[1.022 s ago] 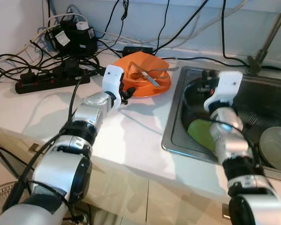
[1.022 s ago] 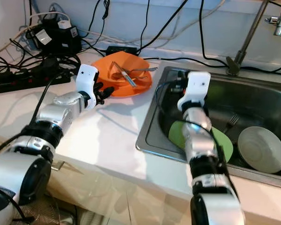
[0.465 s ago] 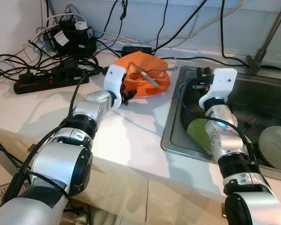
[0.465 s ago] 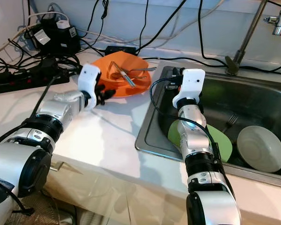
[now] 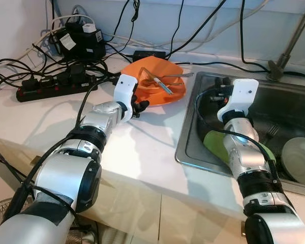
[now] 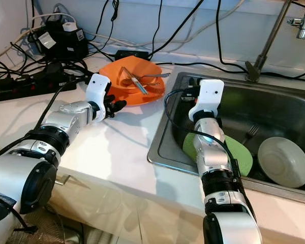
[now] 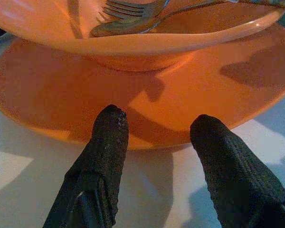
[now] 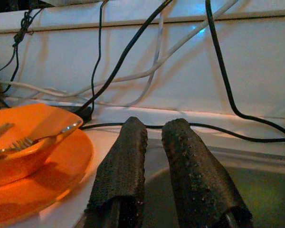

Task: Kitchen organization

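An orange plate (image 5: 169,95) lies on the white counter with an orange bowl (image 5: 153,74) on it. A fork and other cutlery (image 5: 165,81) rest in the bowl. My left gripper (image 5: 141,105) is open low over the counter, its fingertips (image 7: 111,124) just short of the plate's (image 7: 61,95) near rim, nothing between them. My right gripper (image 5: 221,84) hovers over the sink's back left corner, shut on nothing, with its fingers (image 8: 128,156) pointing at the back wall. A green plate (image 6: 242,155), a white bowl (image 6: 282,161) and a fork (image 6: 250,132) lie in the sink.
The steel sink (image 5: 185,137) takes up the right side, with a faucet stem (image 6: 267,40) behind it. A black power strip (image 5: 51,86), adapters (image 5: 79,38) and several cables crowd the counter's back left. Bare counter lies between the plate and the front edge.
My left gripper has edged slightly right along the plate's near rim. The right gripper swayed a little left and back over the sink. Plate, bowl and cutlery stay put.
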Available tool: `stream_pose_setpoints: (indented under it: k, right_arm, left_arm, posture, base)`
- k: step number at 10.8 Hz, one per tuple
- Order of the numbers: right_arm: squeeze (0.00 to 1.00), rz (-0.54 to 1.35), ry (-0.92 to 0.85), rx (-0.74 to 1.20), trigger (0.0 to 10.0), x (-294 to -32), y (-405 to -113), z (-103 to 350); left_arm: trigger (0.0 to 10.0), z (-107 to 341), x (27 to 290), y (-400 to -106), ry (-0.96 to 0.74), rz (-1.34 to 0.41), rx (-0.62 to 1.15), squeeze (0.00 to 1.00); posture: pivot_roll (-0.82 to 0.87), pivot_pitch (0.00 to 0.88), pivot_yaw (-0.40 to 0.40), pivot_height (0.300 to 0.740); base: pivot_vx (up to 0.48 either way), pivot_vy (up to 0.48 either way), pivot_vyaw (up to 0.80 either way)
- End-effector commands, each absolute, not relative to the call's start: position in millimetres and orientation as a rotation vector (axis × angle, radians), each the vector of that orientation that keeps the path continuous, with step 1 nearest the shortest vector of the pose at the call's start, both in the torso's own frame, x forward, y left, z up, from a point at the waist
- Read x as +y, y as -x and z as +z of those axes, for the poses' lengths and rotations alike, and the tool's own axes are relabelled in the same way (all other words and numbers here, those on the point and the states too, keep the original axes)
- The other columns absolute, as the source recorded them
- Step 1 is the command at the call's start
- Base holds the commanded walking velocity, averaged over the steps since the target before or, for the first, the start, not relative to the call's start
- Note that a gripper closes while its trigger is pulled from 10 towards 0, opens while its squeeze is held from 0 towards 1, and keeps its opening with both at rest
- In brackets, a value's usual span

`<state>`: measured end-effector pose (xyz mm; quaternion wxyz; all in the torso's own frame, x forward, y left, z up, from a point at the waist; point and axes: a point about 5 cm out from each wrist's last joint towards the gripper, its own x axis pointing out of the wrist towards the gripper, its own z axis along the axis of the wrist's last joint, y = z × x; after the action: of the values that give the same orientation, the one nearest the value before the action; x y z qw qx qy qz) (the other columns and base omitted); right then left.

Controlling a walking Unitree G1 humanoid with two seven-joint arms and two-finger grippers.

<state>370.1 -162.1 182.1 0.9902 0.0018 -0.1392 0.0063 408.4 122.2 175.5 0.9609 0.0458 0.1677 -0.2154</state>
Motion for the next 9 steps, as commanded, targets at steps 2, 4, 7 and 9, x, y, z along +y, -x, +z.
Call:
stream_pose_setpoints:
  k: [2, 4, 7, 9]
  right_arm:
    - [0.0, 0.016, -0.004, -0.277, 10.0, -160.9, -370.0, 183.3]
    - [0.0, 0.016, -0.007, -0.279, 10.0, -160.5, -372.1, 185.4]
    - [0.0, 0.02, -0.015, -0.268, 10.0, -158.4, -373.1, 182.1]
    - [0.0, 0.027, -0.02, -0.266, 10.0, -156.0, -374.6, 182.4]
  left_arm:
    - [10.0, 155.1, 124.5, -401.0, -0.06, -0.458, 0.436, 0.0]
    - [10.0, 137.3, 134.4, -393.1, -0.071, -0.474, 0.504, 0.0]
    - [10.0, 134.0, 154.1, -389.0, -0.069, -0.485, 0.52, 0.0]
    - [10.0, 142.7, 162.6, -388.8, -0.057, -0.497, 0.498, 0.0]
  posture:
    - [0.13, 0.0, 0.048, 0.74]
    - [0.14, 0.0, 0.047, 0.74]
    - [0.18, 0.0, 0.037, 0.74]
    - [0.2, 0.0, 0.031, 0.74]
  base:
    - [0.0, 0.0, 0.0]
    - [0.0, 0.0, 0.0]
    - [0.0, 0.0, 0.0]
    - [0.0, 0.0, 0.0]
